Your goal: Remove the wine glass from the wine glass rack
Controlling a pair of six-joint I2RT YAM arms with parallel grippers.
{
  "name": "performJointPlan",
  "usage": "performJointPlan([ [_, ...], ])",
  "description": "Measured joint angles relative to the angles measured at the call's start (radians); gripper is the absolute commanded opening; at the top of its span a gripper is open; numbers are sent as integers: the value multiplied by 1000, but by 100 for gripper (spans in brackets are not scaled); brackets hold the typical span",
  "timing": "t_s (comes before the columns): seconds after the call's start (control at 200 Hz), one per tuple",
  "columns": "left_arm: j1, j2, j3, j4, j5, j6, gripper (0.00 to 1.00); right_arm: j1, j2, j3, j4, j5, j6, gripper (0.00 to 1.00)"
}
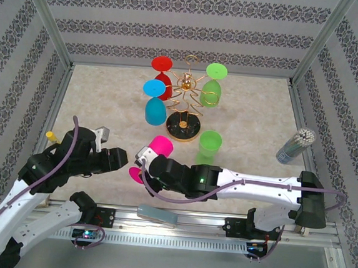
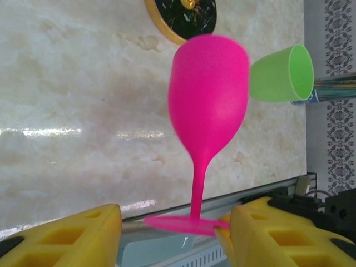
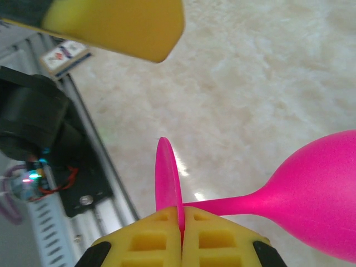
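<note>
While the pink glass is off the rack, held on its side just in front of the black base, the right gripper is pinched tight on its foot. The left gripper stands part-open, fingers either side of that foot, gripping nothing. 3 glasses hang on the rack: red, blue, green. A green cup stands beside the base.

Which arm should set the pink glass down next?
Left: the right gripper is shut on the foot of the pink glass, while the left gripper stands open around it to take it over.
</note>
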Motion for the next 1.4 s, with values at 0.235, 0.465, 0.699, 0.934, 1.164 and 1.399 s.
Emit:
performJointPlan([
  [0.235,0,48,-3,-14,45,-4,55,59,10,-38,35,172,-115,0],
  [0.465,0,66,-59,1,108,-50,55,100,48,-68,92,330,-224,0],
  [0.699,0,54,-137,81,160,-128,54,130,47,-158,206,453,-319,0],
  [0.934,0,42,-138,131,185,-184,52,149,45,-200,296,524,-376,0],
  [1.164,0,90,-138,191,220,-212,50,150,45,-206,342,564,-402,0],
  [1.399,0,122,-140,241,236,-221,46,150,45,-206,367,568,-406,0],
])
